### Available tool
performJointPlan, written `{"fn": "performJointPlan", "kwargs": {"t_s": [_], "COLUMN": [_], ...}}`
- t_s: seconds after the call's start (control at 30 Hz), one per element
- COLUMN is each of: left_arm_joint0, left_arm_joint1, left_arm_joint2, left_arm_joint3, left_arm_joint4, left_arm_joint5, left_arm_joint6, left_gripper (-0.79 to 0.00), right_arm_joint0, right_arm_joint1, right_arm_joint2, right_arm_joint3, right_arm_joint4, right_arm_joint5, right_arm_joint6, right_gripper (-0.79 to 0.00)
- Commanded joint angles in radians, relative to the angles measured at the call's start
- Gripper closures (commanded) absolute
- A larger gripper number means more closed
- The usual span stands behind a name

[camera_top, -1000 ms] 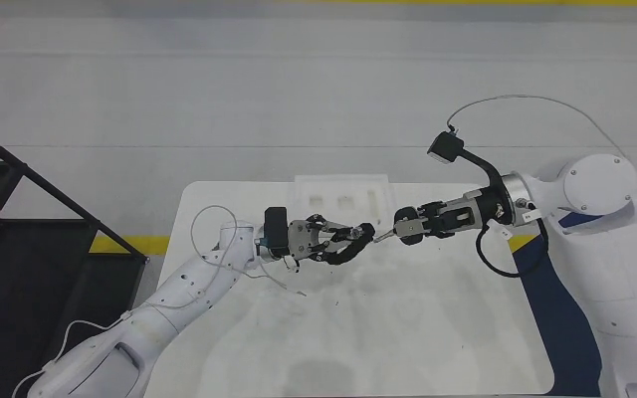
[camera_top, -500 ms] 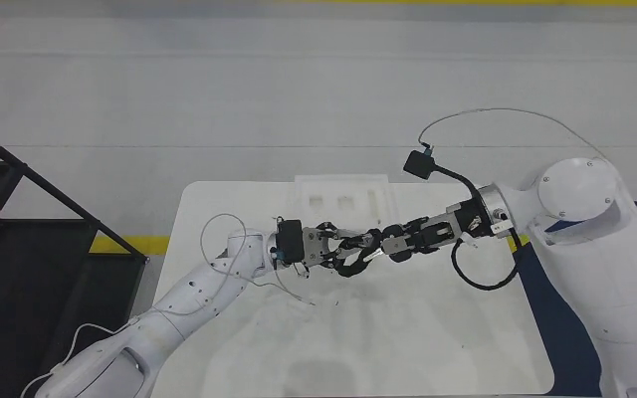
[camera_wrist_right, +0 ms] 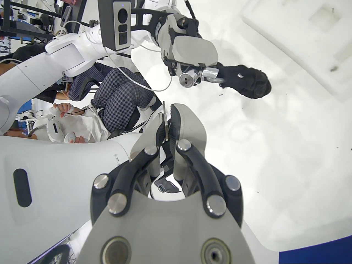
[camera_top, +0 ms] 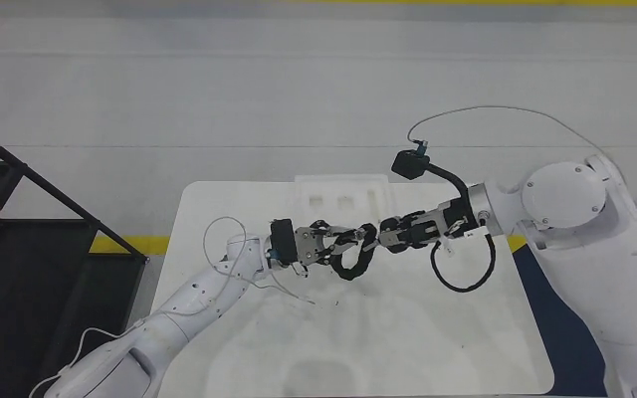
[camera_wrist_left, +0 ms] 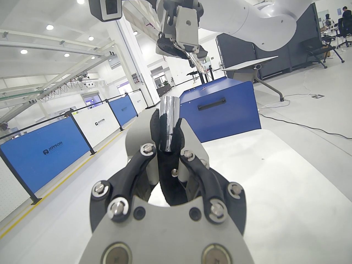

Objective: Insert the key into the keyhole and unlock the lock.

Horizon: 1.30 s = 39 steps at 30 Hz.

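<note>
Left gripper (camera_wrist_left: 168,134) clenched on shiny chrome cylinder lock (camera_wrist_left: 169,111), held up above white table (camera_top: 448,338). Black looped cable (camera_wrist_right: 243,81) hangs off the lock body. Keyhole (camera_wrist_right: 187,79) on the round end face points toward the right arm. Right gripper (camera_wrist_right: 166,122) pinches small flat silver metal key (camera_wrist_left: 195,61), blade sticking out past the fingertips. Key tip near the lock, aimed at it, not touching, not in the keyhole. White foam tray (camera_top: 343,194) at the table's far edge.
</note>
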Motion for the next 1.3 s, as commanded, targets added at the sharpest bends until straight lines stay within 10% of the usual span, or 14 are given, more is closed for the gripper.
{"fn": "performJointPlan", "kwargs": {"t_s": [0.0,1.27], "left_arm_joint0": [0.003,0.044], "left_arm_joint1": [-0.003,-0.029], "left_arm_joint2": [-0.002,-0.029], "left_arm_joint3": [0.01,0.032], "left_arm_joint4": [0.001,-0.019], "left_arm_joint5": [0.008,0.067], "left_arm_joint6": [0.007,0.018], "left_gripper": [0.0,0.0], "right_arm_joint0": [0.007,0.008], "right_arm_joint1": [0.001,0.007], "right_arm_joint2": [-0.009,-0.081], "right_arm_joint3": [-0.016,-0.112], "right_arm_joint4": [-0.042,-0.224], "right_arm_joint5": [0.018,0.181], "right_arm_joint6": [-0.02,-0.13], "right_gripper": [0.0,0.0]}}
